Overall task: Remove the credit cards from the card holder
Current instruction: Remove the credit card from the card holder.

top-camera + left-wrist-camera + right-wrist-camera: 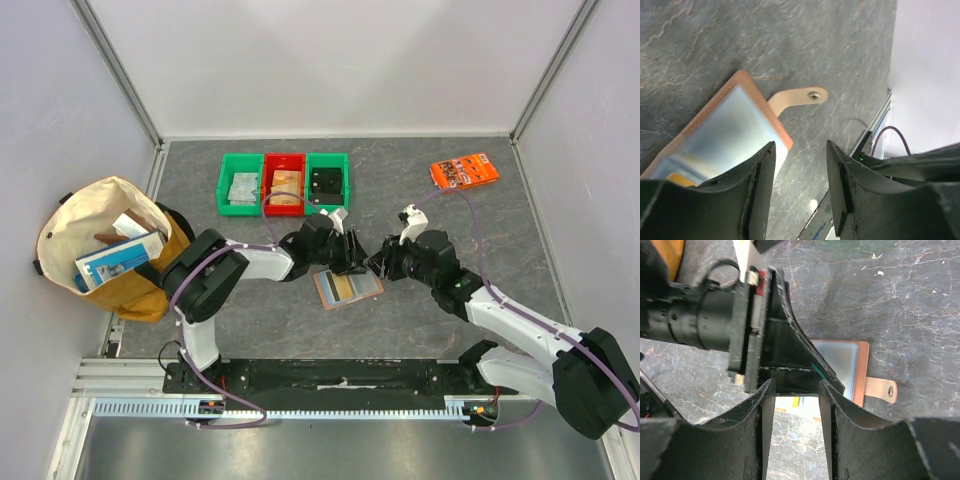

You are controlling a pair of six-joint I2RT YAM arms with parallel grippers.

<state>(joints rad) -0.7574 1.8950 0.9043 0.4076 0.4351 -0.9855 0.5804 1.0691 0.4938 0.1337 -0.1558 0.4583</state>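
The reddish-brown card holder point(347, 289) lies open on the table between the two arms. Its tab point(800, 96) points away from the fold. Its light blue panel shows in the left wrist view point(725, 132) and in the right wrist view point(842, 357). Cards point(352, 287) sit in its pockets as tan and bluish strips; a yellow edge point(677, 178) peeks out. My left gripper point(350, 256) is open and empty, just over the holder's far edge. My right gripper point(378, 263) is open and empty, close to the holder's right side and facing the left gripper point(765, 340).
Three small bins stand at the back: a green one point(239, 183) with grey-silver flat pieces, a red one point(285, 183) with tan pieces, a green one point(327, 181) with a black piece. An orange printed packet point(465, 172) lies back right. A cloth bag point(110, 250) sits far left.
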